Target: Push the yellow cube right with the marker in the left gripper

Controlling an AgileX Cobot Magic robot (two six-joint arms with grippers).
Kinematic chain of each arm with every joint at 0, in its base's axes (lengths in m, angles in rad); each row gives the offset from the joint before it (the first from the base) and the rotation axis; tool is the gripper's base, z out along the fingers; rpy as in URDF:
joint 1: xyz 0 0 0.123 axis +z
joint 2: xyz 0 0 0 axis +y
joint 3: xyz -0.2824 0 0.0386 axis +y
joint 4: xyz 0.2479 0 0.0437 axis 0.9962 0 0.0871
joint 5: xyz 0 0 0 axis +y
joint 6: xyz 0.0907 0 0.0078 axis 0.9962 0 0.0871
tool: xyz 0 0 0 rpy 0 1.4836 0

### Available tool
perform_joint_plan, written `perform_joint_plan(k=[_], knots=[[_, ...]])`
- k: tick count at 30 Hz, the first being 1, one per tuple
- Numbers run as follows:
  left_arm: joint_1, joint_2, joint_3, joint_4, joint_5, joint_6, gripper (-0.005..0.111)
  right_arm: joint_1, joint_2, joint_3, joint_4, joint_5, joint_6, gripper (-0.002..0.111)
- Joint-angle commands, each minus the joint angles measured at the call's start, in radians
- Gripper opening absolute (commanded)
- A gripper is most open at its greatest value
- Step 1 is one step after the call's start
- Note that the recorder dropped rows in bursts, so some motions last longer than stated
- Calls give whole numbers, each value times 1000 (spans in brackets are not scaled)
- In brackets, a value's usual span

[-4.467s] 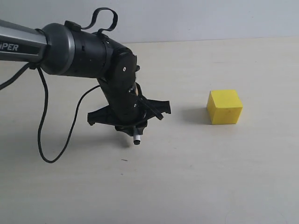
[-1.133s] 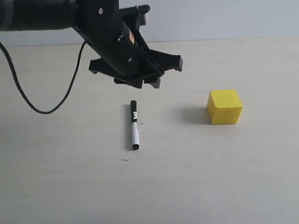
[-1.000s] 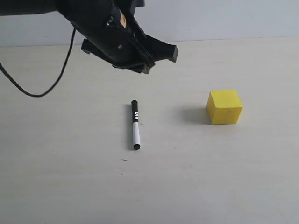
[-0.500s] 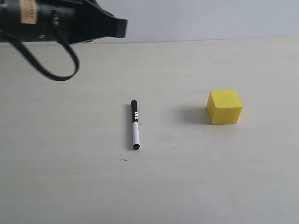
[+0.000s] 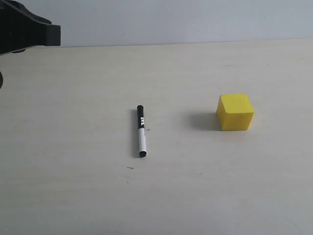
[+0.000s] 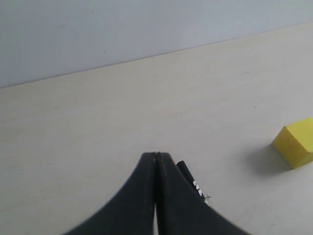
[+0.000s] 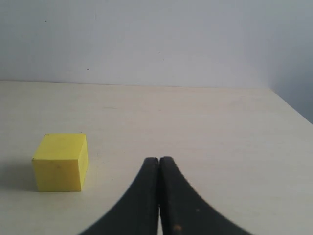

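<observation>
The marker (image 5: 141, 130) lies loose on the table, black half toward the back, white half toward the front; its black end peeks out behind my left fingers (image 6: 182, 169). The yellow cube (image 5: 235, 111) sits well to the marker's right, also in the left wrist view (image 6: 296, 148) and the right wrist view (image 7: 60, 162). My left gripper (image 6: 156, 155) is shut with nothing in it, raised far off at the upper left edge of the exterior view (image 5: 24, 33). My right gripper (image 7: 159, 160) is shut and empty, to the side of the cube.
The pale table (image 5: 195, 196) meets a grey-white wall (image 5: 195, 19) along the back. A small dark mark (image 5: 130, 168) lies just in front of the marker.
The left gripper let the marker go onto the table, rose and drew back up and left to the edge of view. Marker and cube have stayed still over the last second.
</observation>
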Motion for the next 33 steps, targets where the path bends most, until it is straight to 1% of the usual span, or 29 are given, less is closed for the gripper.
perform_joint_plan(k=[1,12,15,17,20,23,25,27,28,29,30,31,32,33], knots=[[3,-7,6,3,5,-11,0,-6,-7,5,0,-5,-3,0],[4,-12,6,3,8,-11,0,-6,-7,5,0,-5,-3,0],[26,-45,6,-27,7,-20,0,-6,-7,5,0,-5,-3,0],[57,-80,6,-106,12,-22,0,-6,-7,5,0,-5,-3,0],[131,-150,6,-193,29,-22,0,-6,-7,5,0,-5,-3,0],[219,-227,18,-245,34,-22,0,-6,-7,5,0,-5,-3,0],[263,-286,47,-252,26,-22,0,-6,-7,5,0,-5,-3,0],[288,-341,89,-252,13,-22,0,-6,-7,5,0,-5,-3,0],[307,-408,148,-252,-8,-22,0,-6,-7,5,0,-5,-3,0],[316,-442,174,-252,-19,-22,0,-6,-7,5,0,-5,-3,0],[340,-508,252,-252,-51,-22,0,-6,-7,5,0,-5,-3,0],[353,-534,281,-252,-66,-22,0,-6,-7,5,0,-5,-3,0],[391,-598,350,-252,-96,-19,0,-6,-7,5,0,-5,-3,0],[412,-624,377,-252,-110,-19,0,-6,-7,5,0,-5,-3,0]])
